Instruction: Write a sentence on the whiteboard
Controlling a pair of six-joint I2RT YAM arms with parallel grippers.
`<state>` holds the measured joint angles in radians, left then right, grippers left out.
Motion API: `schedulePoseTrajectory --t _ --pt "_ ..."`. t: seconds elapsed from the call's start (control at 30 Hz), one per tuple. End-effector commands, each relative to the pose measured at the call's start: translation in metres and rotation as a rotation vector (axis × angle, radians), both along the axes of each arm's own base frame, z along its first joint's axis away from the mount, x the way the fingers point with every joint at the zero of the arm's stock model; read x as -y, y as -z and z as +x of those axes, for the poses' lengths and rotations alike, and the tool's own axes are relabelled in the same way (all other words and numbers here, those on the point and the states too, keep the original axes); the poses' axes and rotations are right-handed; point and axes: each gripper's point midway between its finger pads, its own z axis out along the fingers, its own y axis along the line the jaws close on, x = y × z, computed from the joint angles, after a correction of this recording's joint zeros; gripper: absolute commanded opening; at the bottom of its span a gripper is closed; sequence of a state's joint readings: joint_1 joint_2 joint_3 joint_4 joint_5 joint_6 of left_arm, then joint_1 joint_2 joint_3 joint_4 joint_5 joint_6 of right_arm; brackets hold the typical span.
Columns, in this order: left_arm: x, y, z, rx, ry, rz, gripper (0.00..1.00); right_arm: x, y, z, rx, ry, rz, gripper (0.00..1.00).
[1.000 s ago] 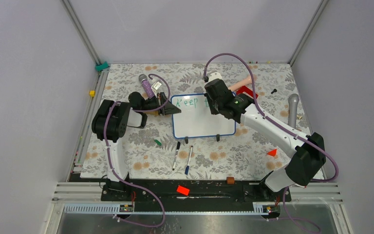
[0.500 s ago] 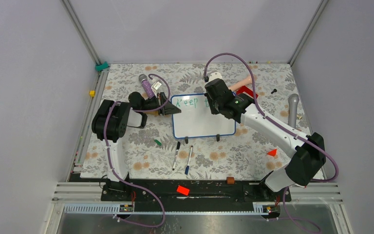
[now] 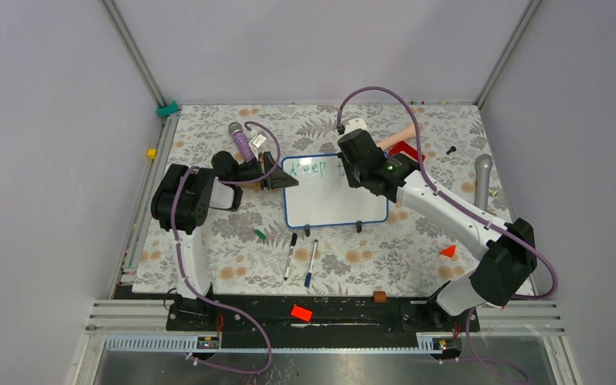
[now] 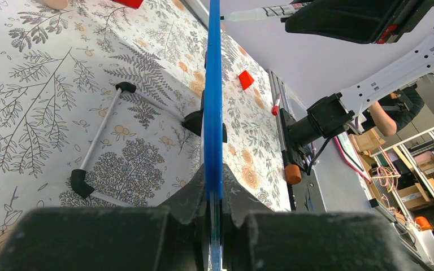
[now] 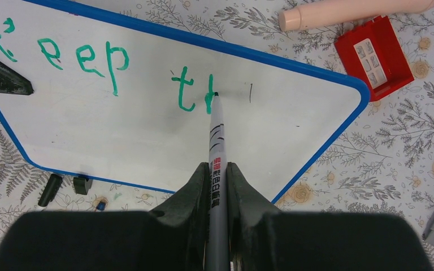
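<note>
The whiteboard (image 3: 329,204) stands tilted on the floral table, its blue rim (image 4: 213,84) seen edge-on in the left wrist view. My left gripper (image 4: 213,192) is shut on the board's left edge (image 3: 283,180). My right gripper (image 5: 217,180) is shut on a grey marker (image 5: 216,135) and hangs over the board's top middle (image 3: 353,168). The marker's tip touches the white surface (image 5: 147,135). The sentence (image 5: 85,56) reads "Keep t" in green, with a short upright stroke at the tip. The board's black feet (image 3: 358,226) stick out at its near edge.
Two pens (image 3: 289,255) (image 3: 311,262) and a green cap (image 3: 260,234) lie in front of the board. A red box (image 5: 376,56) and a beige cylinder (image 5: 344,11) sit behind its right corner. A grey microphone (image 3: 482,180) lies right, a purple one (image 3: 242,140) left.
My right gripper and the marker have shifted very slightly over the board's top line. The left arm and the board have stayed put.
</note>
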<state>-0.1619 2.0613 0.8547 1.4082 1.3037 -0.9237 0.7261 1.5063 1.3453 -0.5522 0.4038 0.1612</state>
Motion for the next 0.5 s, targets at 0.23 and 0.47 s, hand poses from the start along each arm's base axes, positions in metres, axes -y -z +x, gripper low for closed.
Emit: schedulePoseTrajectory --t 0.23,0.47 --pt "0.002 -0.02 -0.009 0.117 0.03 -0.011 0.0 0.018 -0.006 -0.002 0.016 0.045 -0.022 0.0" --pt "0.002 -0.02 -0.009 0.117 0.031 -0.011 0.0 0.021 0.002 -0.009 -0.008 0.039 -0.02 0.0"
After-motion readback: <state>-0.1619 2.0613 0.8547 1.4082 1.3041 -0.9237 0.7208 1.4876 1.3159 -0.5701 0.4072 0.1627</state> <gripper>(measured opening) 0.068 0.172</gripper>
